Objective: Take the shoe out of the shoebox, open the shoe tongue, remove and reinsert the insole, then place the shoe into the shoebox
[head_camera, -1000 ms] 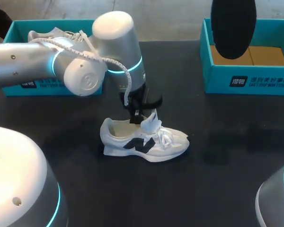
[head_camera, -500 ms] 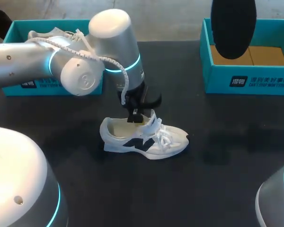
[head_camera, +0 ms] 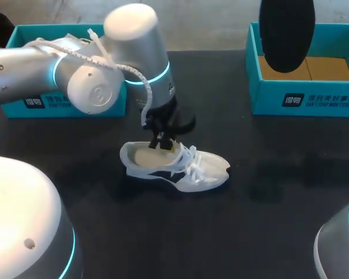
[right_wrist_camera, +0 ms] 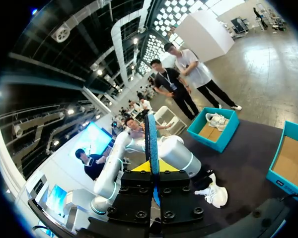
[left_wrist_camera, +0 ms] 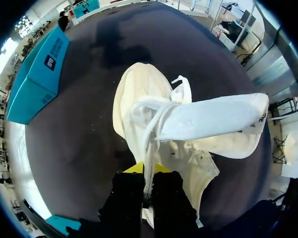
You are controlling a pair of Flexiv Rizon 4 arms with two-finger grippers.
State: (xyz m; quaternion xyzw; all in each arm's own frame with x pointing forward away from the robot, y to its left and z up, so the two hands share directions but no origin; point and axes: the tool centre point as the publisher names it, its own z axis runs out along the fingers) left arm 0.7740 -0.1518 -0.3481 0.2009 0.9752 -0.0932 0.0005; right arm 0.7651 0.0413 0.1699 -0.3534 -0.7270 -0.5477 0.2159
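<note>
Presently we find the left gripper (head_camera: pixel 163 141) set down at the mouth of the white shoe (head_camera: pixel 186 171). Its two fingers are drawn close together with a narrow white strip of the shoe running between them, and we cannot tell whether that strip is lace or tongue edge. Just ahead of these fingers the tongue (left_wrist_camera: pixel 213 119) is folded out to one side, with the laces (left_wrist_camera: pixel 149 106) looped beside it and the shoe's cream toe beyond. The shoe rests on its sole on the dark table (head_camera: pixel 267 232), directly beneath the left gripper. The right gripper (right_wrist_camera: pixel 152 173) is well above the table, its fingers closed on a dark insole (right_wrist_camera: pixel 150 139) that stands upright and edge-on between them. Far below and ahead of it lie the shoe and a teal shoebox (head_camera: pixel 302 99).
</note>
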